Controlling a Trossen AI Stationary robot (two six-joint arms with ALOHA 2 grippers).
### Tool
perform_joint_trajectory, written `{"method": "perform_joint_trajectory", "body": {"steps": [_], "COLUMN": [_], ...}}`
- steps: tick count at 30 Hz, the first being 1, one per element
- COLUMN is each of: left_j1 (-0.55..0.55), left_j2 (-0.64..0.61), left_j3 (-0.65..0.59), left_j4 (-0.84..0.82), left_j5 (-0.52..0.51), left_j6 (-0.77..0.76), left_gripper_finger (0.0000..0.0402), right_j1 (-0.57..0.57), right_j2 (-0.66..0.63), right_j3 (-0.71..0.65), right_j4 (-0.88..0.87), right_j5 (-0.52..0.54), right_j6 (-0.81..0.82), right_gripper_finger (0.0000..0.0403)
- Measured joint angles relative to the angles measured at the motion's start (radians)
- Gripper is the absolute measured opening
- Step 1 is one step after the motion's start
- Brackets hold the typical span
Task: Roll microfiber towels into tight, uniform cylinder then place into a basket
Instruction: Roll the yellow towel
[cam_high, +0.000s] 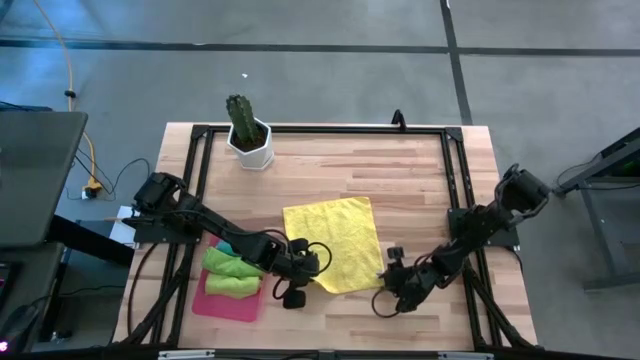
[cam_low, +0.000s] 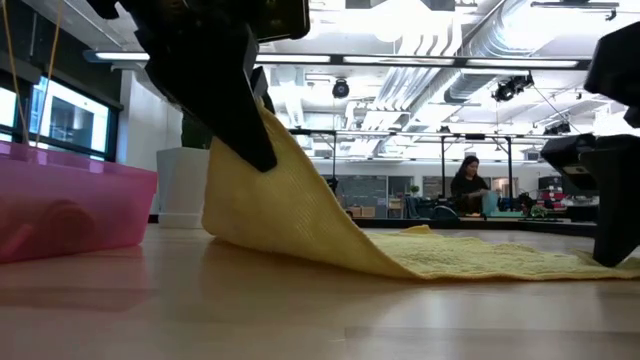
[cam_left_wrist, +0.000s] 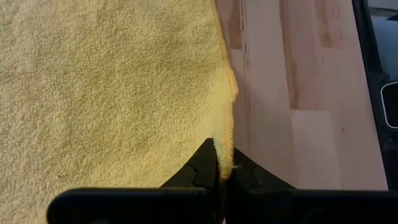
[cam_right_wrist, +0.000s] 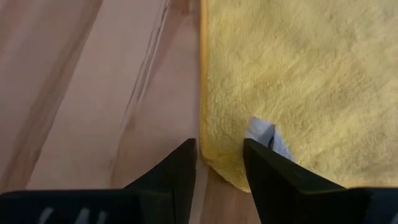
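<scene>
Your left claw (cam_left_wrist: 222, 171) is pinching the yellow towel's (cam_high: 333, 241) near corner, lifting it off the surface (cam_high: 400, 170); your right claw (cam_right_wrist: 221, 165) is sitting partly parted at the other near corner; the basket (cam_high: 228, 303) is holding two green rolls (cam_high: 230, 275).

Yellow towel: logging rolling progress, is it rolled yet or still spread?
Spread, unrolled: the yellow towel lies flat on the table, one corner pinched and lifted by the left gripper.
</scene>
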Motion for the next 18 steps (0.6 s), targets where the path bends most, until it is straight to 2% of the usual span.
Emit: {"method": "perform_joint_trajectory", "body": {"steps": [11,14,18], "left_j1": [0.0,-0.001,-0.008], "left_j2": [0.0,0.0,0.0], "left_j3": [0.0,0.0,0.0], "left_j4": [0.0,-0.001,-0.002], "left_j5": [-0.003,-0.003,-0.002], "left_j6": [-0.01,-0.032,-0.064], "left_gripper_finger": [0.0,0.0,0.0], "right_j1": [0.001,0.001,0.001], "right_j2": [0.033,0.033,0.034], "right_j3": [0.004,0.005,0.005], "right_j4": [-0.011,-0.029,-0.028], "right_j5": [0.011,0.01,0.002], "right_j6": [0.027,0.055,0.077], "right_gripper_finger": [0.0123,0.0101,0.0051]}}
